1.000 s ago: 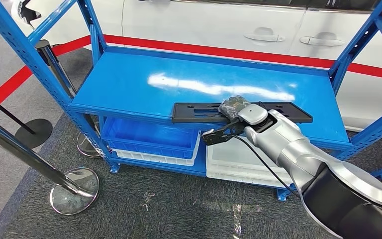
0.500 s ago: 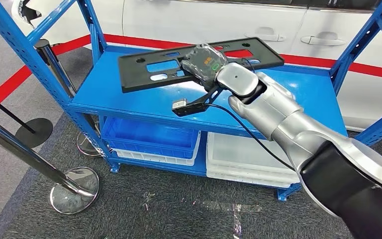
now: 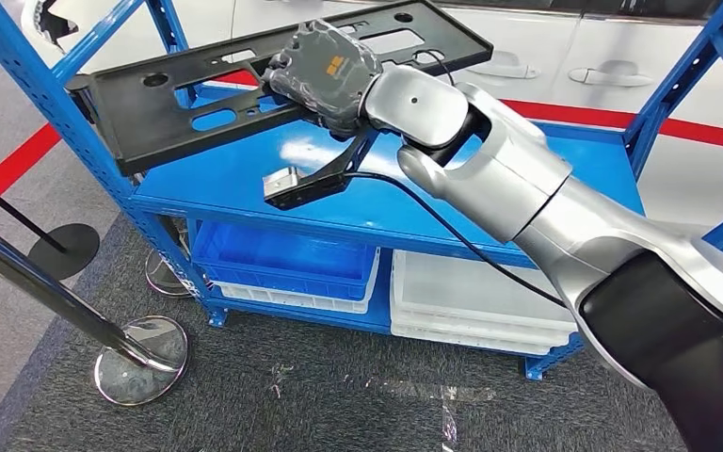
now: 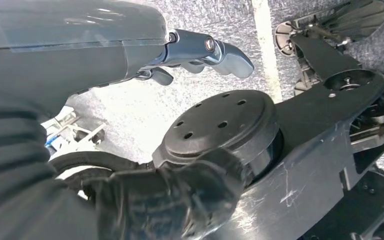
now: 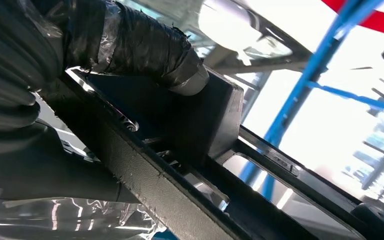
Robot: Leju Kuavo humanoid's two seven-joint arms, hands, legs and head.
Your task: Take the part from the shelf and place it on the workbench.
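Head view shows the right hand clamped on the part, a long black plate with slots and holes. The grip sits near the middle of the plate's length. The plate is in the air, clear of the blue shelf, tilted, with one end out past the blue upright and the other end up in front of the white car in the background.

Right wrist view confirms the hold: the wrapped thumb presses on a raised block of the plate, and the plate's edge runs on across the frame.

Left wrist view shows the left hand hanging toward the floor, nothing in it. Its fingers look partly curled; how far they are closed cannot be told.

Assessment: pickup is done and the carry to the workbench is in hand. The workbench is not seen in any frame.

Recommendations for the carry:
- Bring the plate out on a path that takes its long end free of the upright before any turn; that end is the likely point of contact.
- Keep the grip firm. The plate is long and held at one place, so a quick swing could twist it in the fingers.
- Level the plate before setting it down.
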